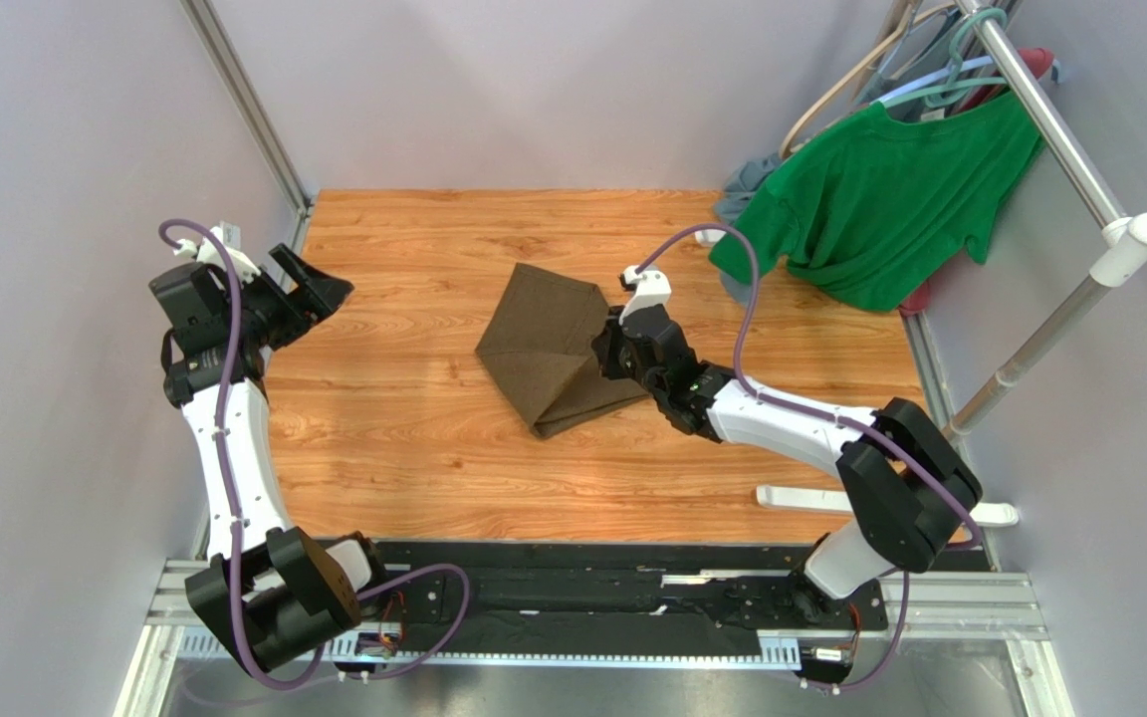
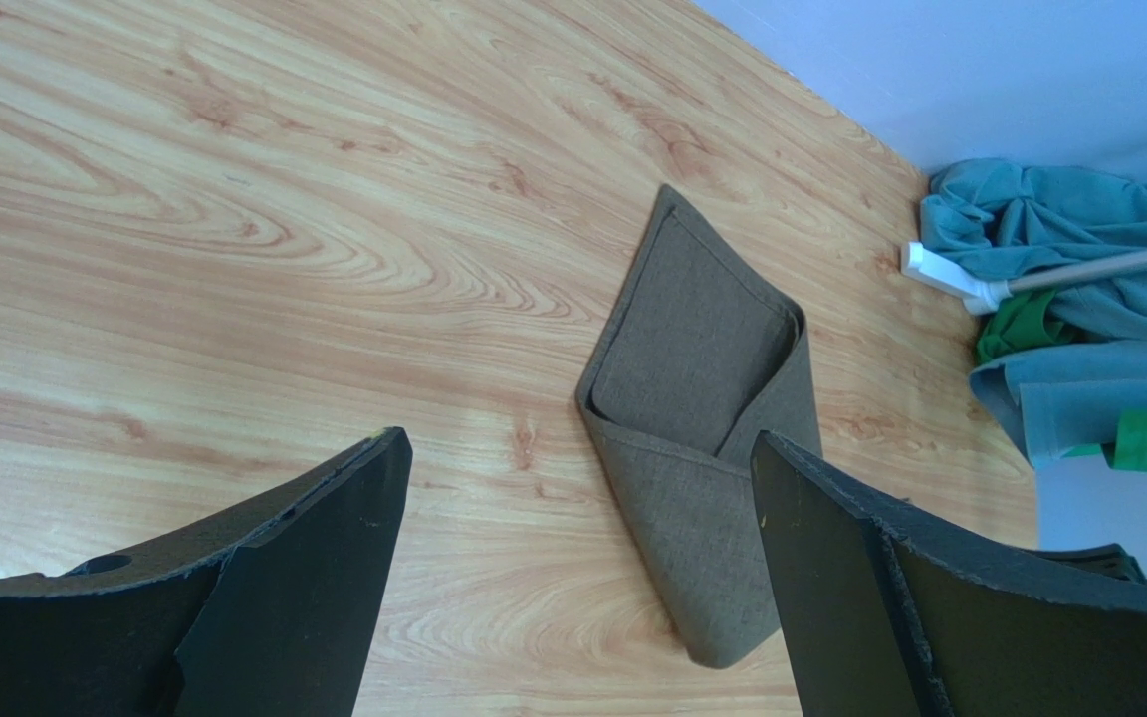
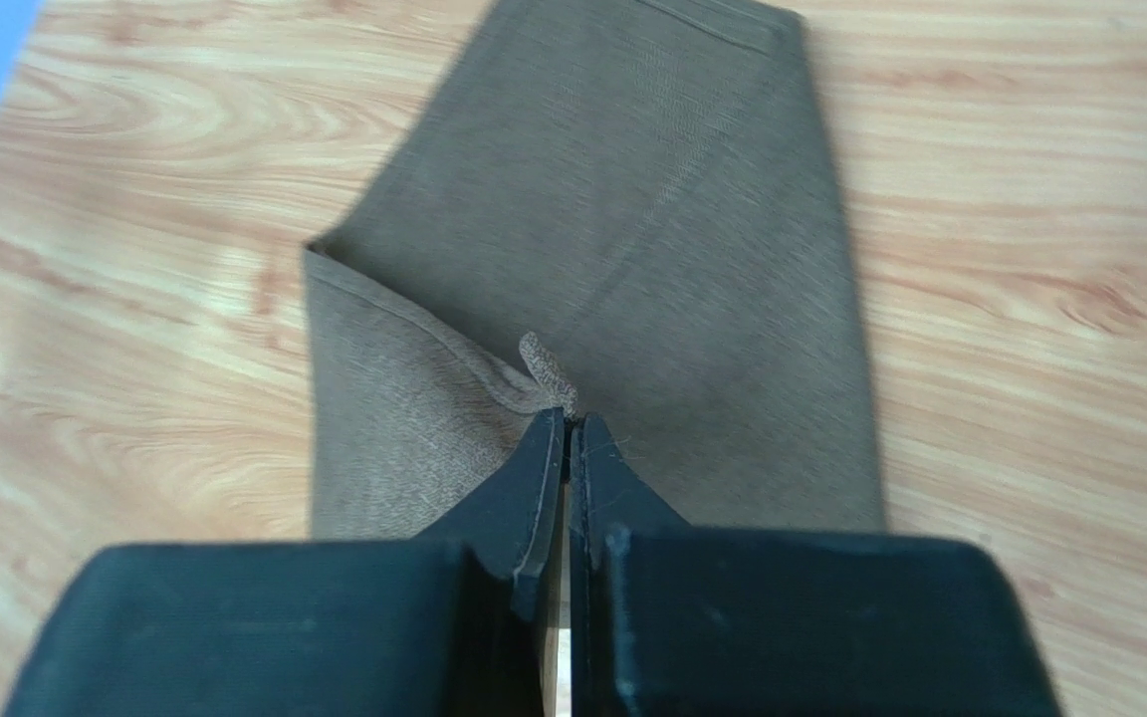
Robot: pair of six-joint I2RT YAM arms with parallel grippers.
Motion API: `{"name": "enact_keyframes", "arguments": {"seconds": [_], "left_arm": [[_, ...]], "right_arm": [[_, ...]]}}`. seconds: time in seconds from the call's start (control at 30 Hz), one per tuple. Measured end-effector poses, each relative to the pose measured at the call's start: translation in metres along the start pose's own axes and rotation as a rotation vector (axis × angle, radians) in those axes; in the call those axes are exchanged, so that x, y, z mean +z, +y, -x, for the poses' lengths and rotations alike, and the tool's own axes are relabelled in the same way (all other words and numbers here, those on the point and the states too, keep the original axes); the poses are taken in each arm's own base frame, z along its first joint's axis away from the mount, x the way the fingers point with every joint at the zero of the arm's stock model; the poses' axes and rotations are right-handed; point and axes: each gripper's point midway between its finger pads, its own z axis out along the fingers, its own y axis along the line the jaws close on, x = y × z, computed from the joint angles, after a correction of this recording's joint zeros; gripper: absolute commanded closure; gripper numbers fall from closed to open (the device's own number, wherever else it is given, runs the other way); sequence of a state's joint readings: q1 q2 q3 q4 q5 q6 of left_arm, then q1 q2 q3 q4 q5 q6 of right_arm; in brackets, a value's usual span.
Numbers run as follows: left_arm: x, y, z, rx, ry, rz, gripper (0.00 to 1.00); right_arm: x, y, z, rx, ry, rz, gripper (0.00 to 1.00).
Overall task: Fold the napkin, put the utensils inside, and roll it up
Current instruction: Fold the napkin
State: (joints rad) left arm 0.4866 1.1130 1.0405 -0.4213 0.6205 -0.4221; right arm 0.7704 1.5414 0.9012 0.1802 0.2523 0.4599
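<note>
Centre of the wooden table (image 1: 385, 448): the olive-brown napkin (image 1: 542, 351) lies partly folded. At its 3 o'clock edge my right gripper (image 3: 566, 430) has its fingers pressed together on a small raised fold of the cloth. My left gripper (image 1: 328, 293) hovers at the table's 9 o'clock side, fingers spread wide and holding nothing, well apart from the napkin.

Bright, even, diffuse light is cast from above, so that only a soft, narrow shadow is laid along the edge of the dark olive-brown fabric napkin (image 1: 542, 351) on the light wood-grain laminate tabletop (image 1: 385, 433). A mild pale sheen is picked up by the wood in the wrist views. The overhead view is rendered sharp, while the right wrist view is rendered slightly soft, its wood grain smeared towards the edges.
</note>
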Motion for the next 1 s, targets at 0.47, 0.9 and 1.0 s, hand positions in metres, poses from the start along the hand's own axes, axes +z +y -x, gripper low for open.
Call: {"name": "enact_keyframes", "arguments": {"seconds": [0.47, 0.9, 1.0], "left_arm": [[0.013, -0.026, -0.021, 0.036, 0.072, -0.066, 0.08], [0.037, -0.080, -0.083, 0.116, 0.264, -0.190, 0.08], [0.041, -0.092, -0.104, 0.137, 0.323, -0.212, 0.08]], "right_arm": [[0.001, -0.046, -0.026, -0.008, 0.019, -0.139, 1.00], [0.014, -0.073, -0.060, -0.016, 0.068, -0.228, 1.00], [0.016, -0.078, -0.070, -0.017, 0.094, -0.243, 1.00]]}}
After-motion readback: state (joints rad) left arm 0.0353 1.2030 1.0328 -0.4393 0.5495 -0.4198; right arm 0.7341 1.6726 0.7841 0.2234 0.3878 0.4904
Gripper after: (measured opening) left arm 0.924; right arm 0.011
